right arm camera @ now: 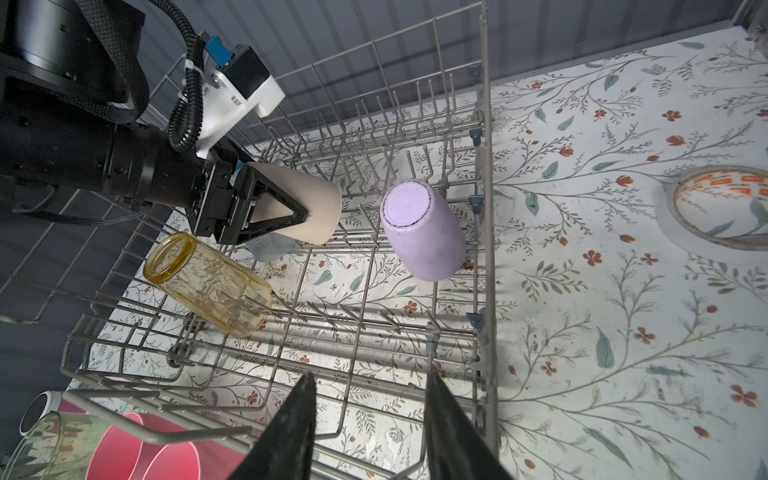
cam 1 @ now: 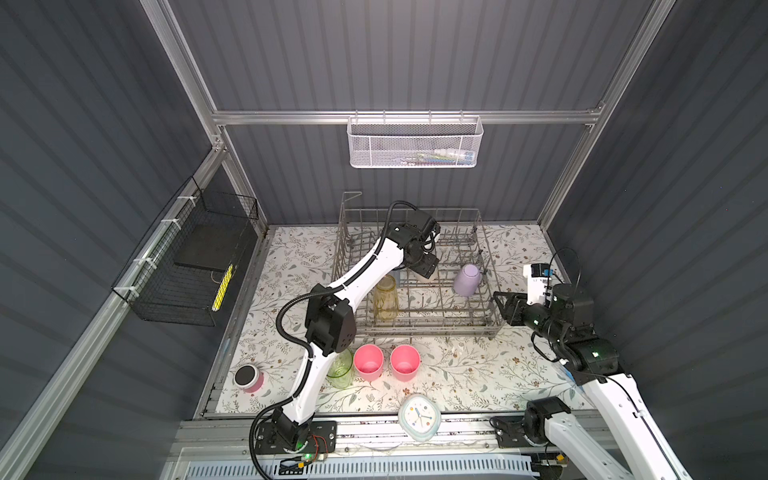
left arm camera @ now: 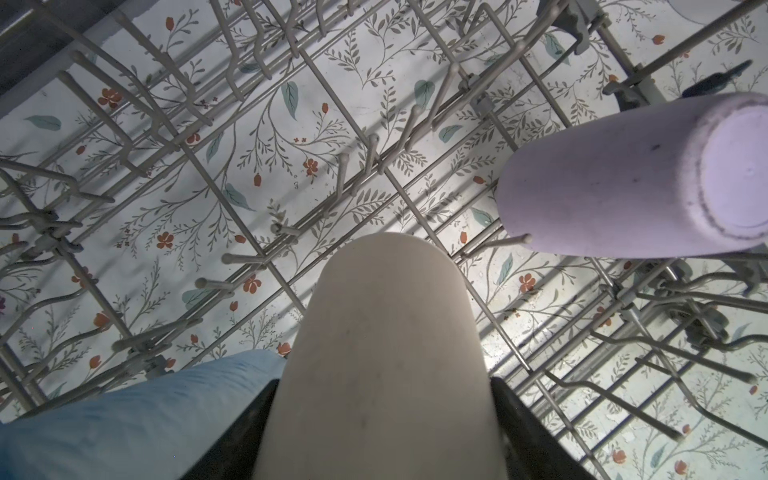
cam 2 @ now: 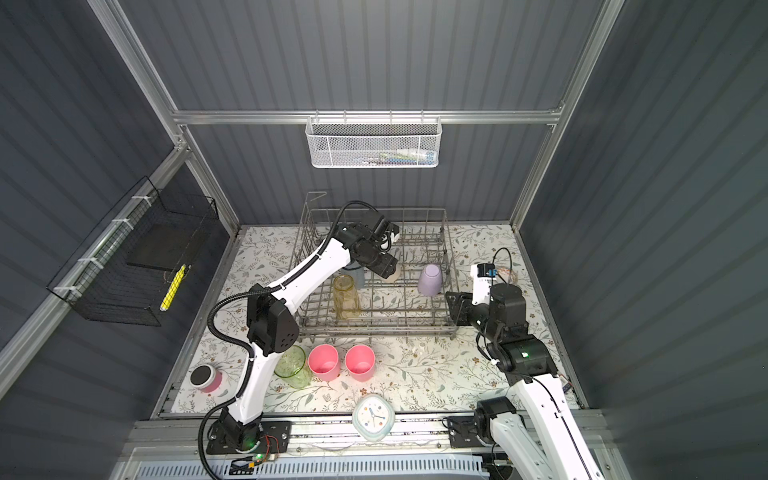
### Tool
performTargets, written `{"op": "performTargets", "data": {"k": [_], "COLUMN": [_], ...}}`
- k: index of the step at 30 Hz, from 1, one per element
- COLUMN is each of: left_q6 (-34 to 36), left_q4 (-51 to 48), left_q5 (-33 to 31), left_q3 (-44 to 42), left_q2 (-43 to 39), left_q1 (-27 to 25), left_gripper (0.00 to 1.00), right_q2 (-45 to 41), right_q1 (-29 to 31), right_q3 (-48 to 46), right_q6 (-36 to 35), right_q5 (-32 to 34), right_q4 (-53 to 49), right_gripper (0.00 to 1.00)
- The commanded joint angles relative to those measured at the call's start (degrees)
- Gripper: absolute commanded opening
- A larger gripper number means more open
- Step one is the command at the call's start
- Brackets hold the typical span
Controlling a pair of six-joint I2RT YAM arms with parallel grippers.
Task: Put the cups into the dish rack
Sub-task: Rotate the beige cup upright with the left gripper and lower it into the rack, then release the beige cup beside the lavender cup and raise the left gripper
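**Beige cup in the left grip, over the rack's middle**

My left gripper is inside the dish rack, which sits toward 12 o'clock on the table. Its fingers are spread wide and clamped on either side of the beige cup. I hold that cup tilted near the rack's centre; I cannot tell whether it touches the tines. The blue cup is just beside it at 9 o'clock.

The lavender cup stands base-up and tilted at the rack's 3 o'clock side, close to the wall. The yellow cup lies slanted on the tines at about 7 o'clock in the rack.

Outside the rack, at its 7 o'clock, three cups stand upright in a row on the table: the green cup and the two pink cups.

My right gripper hovers by the rack's 4 o'clock corner. Its fingers are partly apart, with nothing between them.
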Motion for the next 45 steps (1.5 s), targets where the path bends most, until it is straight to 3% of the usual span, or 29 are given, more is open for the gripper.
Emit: {"op": "performTargets", "data": {"k": [1,17,36,45], "left_q6": [1.73,3.86,4.4,3.5], "left_q4": [-3.03,-5.29,-4.58,-2.55], "left_q5": [-2.85,-8.55,-7.79,-5.55], "left_q3": [2.66,7.38,8.04,6.51], "left_q2": [2.21,6.95,9.2,5.04], "left_q1": [-0.68,-1.13,-1.22,-1.2], "left_gripper": [0.65,0.69,0.86,0.89], "right_q2": [0.05,1.62,4.02,3.09], "right_q1": [-0.38,-0.84,-1.19,-1.32], "right_q3": [-0.82,-0.77,-0.94,-0.27], "right_q6": [0.05,0.39,0.94,0.69], "right_q5": [-0.91,-2.45,-3.68,-4.3], "right_q4": [0.6,1.55,3.08,2.31], "right_gripper": [0.44,0.45,0.45,0.45]}}
